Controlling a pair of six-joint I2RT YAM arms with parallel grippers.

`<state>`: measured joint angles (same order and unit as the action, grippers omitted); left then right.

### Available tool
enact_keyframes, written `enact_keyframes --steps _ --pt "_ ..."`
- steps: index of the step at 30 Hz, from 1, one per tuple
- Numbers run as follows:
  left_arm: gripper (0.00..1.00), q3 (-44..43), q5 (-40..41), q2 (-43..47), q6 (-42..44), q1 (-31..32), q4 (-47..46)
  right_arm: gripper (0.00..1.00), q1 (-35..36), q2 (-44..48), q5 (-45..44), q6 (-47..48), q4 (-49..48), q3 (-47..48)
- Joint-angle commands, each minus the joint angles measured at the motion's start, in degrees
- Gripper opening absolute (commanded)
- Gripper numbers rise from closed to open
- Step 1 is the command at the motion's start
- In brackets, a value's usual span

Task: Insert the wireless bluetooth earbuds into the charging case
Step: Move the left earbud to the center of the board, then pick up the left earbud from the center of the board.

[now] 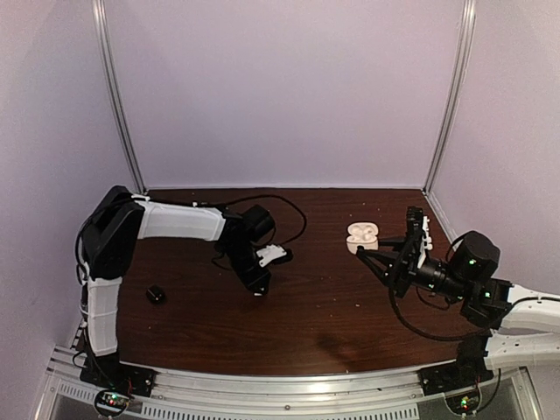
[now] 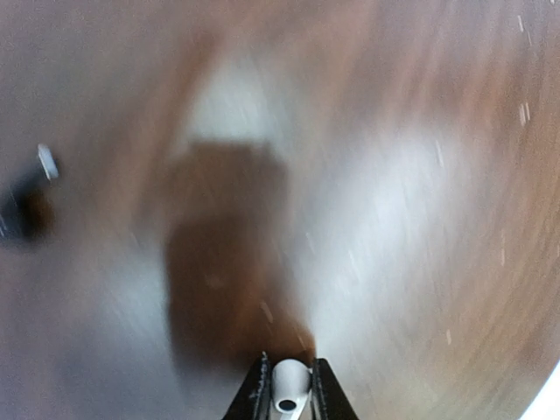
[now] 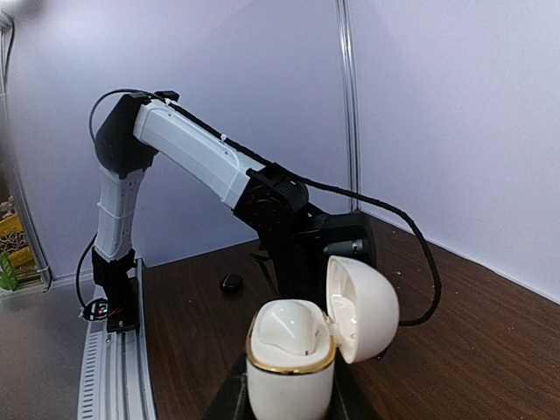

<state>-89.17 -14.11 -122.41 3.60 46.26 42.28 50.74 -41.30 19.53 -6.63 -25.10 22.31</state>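
Your left gripper [image 2: 289, 367] is shut tight on a white earbud [image 2: 289, 391], at the bottom middle of the left wrist view, close to the brown surface [image 2: 420, 131]. Your right gripper [image 3: 289, 398] grips the white charging case [image 3: 291, 350] at the bottom of its own view, with the lid [image 3: 363, 306] flipped open. A small black thing [image 1: 156, 294] lies on the surface at the lower left of the top view.

Dark brown wooden bench [image 1: 332, 324]: open passage mid-front between left arm [image 1: 179, 220] and right arm [image 1: 472, 280]. Obstacles: small black rounded object [image 1: 156, 294] left; black cable loop [image 1: 303, 220] behind left arm; white open-lidded case [image 1: 361, 236] right.
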Motion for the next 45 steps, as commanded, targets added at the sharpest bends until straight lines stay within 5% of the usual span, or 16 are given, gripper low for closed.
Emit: enact_keyframes --steps 1,11,31,45 --pt "0.15 10.61 0.93 7.36 -3.39 1.13 1.79 0.0 -0.3 -0.16 1.23 -0.64 -2.7 1.78" --pt "0.18 20.83 7.09 14.98 -8.45 3.43 6.81 0.0 -0.3 -1.28 2.07 -1.02 -3.24 2.27" --pt "0.4 7.9 13.25 8.11 -8.43 6.77 17.85 0.0 -0.3 0.02 1.44 -0.51 -2.33 1.41" --pt "0.31 5.05 16.41 5.27 -8.78 7.03 20.18 0.0 -0.29 1.86 1.03 -0.38 -1.71 0.46"
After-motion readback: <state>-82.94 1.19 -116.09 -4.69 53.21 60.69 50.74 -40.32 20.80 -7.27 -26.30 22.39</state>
